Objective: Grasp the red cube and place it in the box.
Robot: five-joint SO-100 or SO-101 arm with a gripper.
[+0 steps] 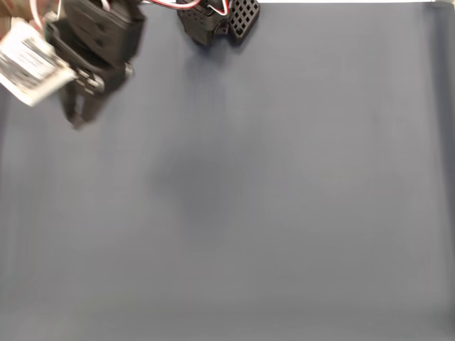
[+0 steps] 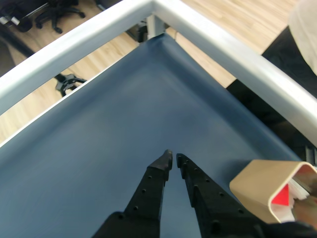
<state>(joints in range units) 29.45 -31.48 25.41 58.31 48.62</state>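
In the wrist view my gripper (image 2: 173, 159) hangs over the dark blue mat, its black fingers nearly touching and nothing between them. The tan box (image 2: 257, 191) sits at the lower right, just right of the fingers, with several rounded corners in frame. A patch of the red cube (image 2: 281, 198) shows inside the box walls, next to white padding (image 2: 297, 196). In the fixed view the arm reaches in from the top left, and the gripper (image 1: 78, 117) points down near the mat's left edge.
The blue mat (image 1: 270, 199) covers the table. The arm's black base (image 1: 213, 21) stands at the top edge in the fixed view. Silver frame rails (image 2: 223, 47) meet at a corner beyond the mat, with wooden floor and an office chair (image 2: 54, 12) behind.
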